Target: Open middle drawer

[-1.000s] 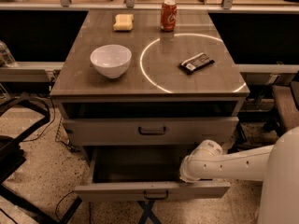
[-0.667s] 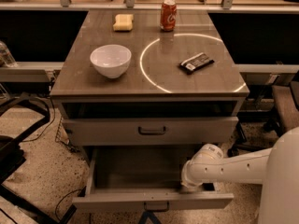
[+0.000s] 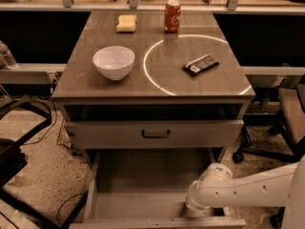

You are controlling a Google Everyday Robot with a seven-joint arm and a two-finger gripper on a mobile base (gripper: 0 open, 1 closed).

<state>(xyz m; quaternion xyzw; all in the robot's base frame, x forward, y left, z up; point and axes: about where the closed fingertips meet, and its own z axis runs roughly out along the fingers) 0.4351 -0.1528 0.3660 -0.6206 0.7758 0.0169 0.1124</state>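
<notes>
Gripper (image 3: 194,209): at the 5 o'clock corner of the cabinet, sunk inside the pulled-out middle drawer (image 3: 143,185), just behind the drawer's front panel. The white wrist of the arm (image 3: 248,191) covers it. Cannot tell whether it is parted or closed, or whether it grips anything. It appears to be in contact with the inside of the front panel, but the contact itself is hidden. The arm comes in from 3–4 o'clock.

Middle drawer: drawn out towards 6 o'clock, open side up, bare grey floor showing. The front panel's long axis runs 9-to-3, along the bottom edge of the view. Its handle is out of sight. The side walls run 12-to-6.

Upper drawer front (image 3: 105,135): sits directly at 12 o'clock of the open drawer, with the dark bar handle (image 3: 156,133) at its centre. A dark gap separates it from the tabletop (image 3: 157,87).

On the tabletop: white bowl (image 3: 113,62) at 9–10 o'clock, yellow sponge (image 3: 126,23) at 11, red can (image 3: 172,15) upright at 12, dark snack bar (image 3: 201,64) at 3, lying inside the pale ring.

Against 0.7 s ago: the drawer front has moved further towards 6, so more floor is exposed. The wrist has gone with it, lower and nearer. The tabletop items and the upper drawer are unmoved.
</notes>
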